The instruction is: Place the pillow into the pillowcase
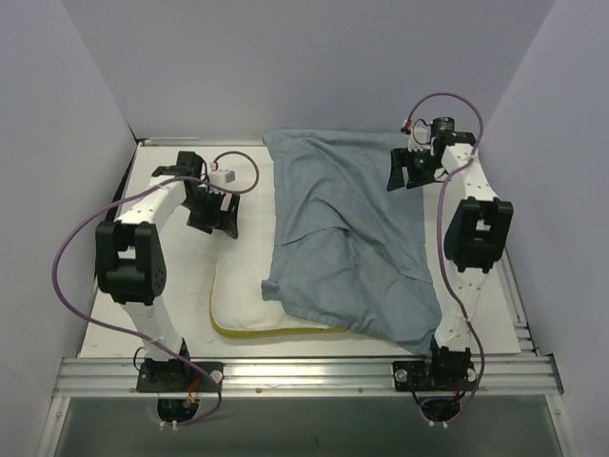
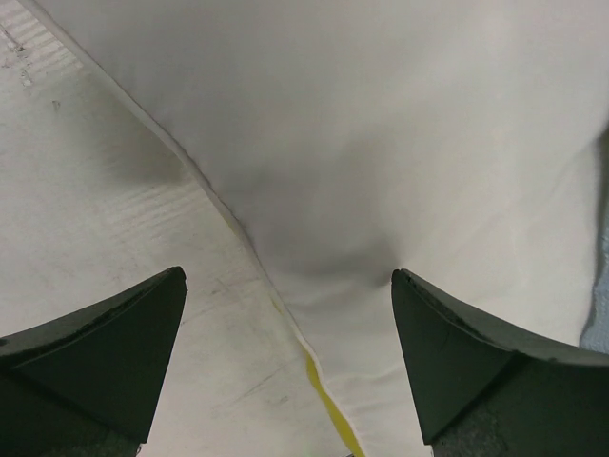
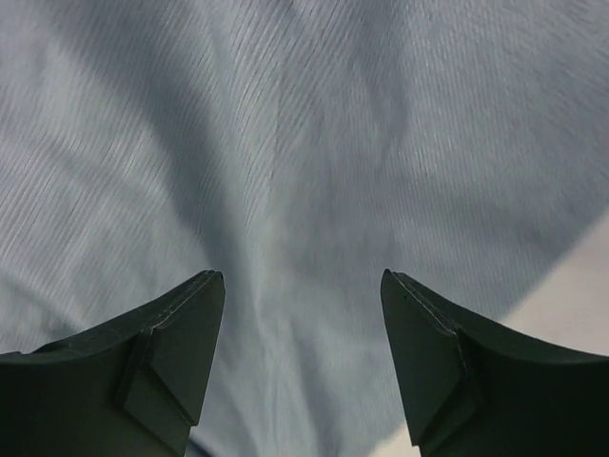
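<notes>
The grey-blue pillowcase lies spread and wrinkled over the middle and right of the table, covering most of the white pillow. The pillow's left end and its yellow piped edge stick out at the lower left. My left gripper is open over the pillow's left edge; in the left wrist view it straddles the seam of the pillow, yellow piping below. My right gripper is open over the pillowcase's far right part; the right wrist view shows it above grey-blue cloth.
The white table board shows bare at the left and along the right edge. Grey walls enclose the table on three sides. An aluminium rail with both arm bases runs along the near edge. Purple cables loop from each arm.
</notes>
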### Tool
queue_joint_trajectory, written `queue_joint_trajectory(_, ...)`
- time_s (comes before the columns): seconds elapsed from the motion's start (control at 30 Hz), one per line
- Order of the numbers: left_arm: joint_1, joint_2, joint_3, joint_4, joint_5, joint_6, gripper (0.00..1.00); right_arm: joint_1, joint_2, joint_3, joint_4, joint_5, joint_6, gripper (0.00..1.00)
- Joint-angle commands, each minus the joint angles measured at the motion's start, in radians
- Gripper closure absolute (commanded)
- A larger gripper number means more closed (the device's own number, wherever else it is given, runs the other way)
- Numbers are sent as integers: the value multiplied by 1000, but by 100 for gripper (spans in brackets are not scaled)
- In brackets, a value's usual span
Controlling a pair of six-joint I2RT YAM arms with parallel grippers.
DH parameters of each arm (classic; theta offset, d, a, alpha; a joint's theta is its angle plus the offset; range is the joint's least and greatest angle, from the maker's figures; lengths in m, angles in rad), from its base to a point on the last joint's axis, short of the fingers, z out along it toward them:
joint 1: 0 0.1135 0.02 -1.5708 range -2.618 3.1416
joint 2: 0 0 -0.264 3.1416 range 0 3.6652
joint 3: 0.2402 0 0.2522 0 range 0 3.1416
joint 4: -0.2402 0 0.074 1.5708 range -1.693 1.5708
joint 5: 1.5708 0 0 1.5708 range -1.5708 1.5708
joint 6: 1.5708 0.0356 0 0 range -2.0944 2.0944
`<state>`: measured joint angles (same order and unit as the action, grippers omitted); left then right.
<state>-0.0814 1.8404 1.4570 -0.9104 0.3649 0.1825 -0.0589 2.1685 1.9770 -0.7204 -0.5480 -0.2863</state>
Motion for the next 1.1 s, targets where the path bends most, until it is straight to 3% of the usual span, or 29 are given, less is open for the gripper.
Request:
queue_joint_trajectory(0.0,-1,28,5,77,-32,-77,2,28,118,109,68,6,153,33)
queue_joint_trajectory(0.23,11,92,-37,76,135,-71,23,33,221,47,76,65,230,41)
queue_joint_trajectory(0.3,17,135,-37,70,154,-66,51,31,220,19,73,89,230,43)
queue_joint_trajectory(0.33,25,158,-24,64,138,-46,70,27,218,-6,72,126,234,44)
queue_joint_trajectory(0.37,32,167,-12,53,119,-32,100,21,218,0,59,149,239,46)
queue_joint_trajectory(0.53,156,165,80,-73,-23,73,100,-10,206,13,0,316,220,49)
queue_joint_trajectory(0.7,250,100,173,-120,-297,247,100,-47,218,9,-86,407,184,49)
queue_joint_trajectory(0.83,290,102,238,-139,-408,379,100,-64,197,-13,-119,442,154,50)
queue_joint_trajectory(1.07,327,221,443,-120,-580,465,100,-82,99,-153,-155,517,93,50)
